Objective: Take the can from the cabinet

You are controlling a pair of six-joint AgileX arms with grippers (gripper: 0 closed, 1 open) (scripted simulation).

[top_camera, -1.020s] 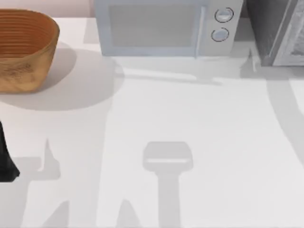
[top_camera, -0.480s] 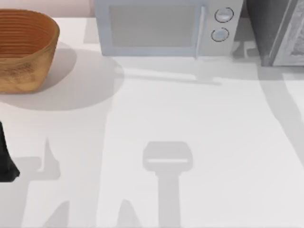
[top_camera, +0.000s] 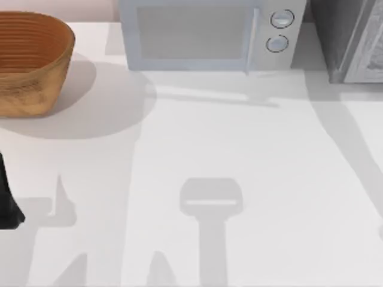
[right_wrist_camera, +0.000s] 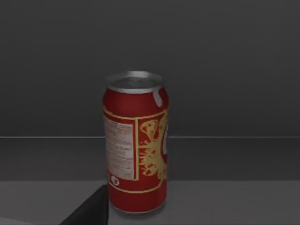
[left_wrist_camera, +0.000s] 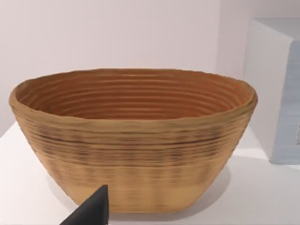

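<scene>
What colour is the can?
Red with yellow markings and a silvery top: the can shows best in the right wrist view.

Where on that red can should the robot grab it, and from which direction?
Probably around the middle of its round body, coming in level from the open front. The can stands upright on a dark shelf with a dark wall behind it, so its straight sides suit a two-finger pinch. The right wrist view faces it head-on.

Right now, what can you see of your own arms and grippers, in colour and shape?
Very little. A matte black, tapering piece of my left arm sits at the table's left edge. Each wrist view shows one dark, pointed finger: left, right. No cables or markings are visible.
</scene>
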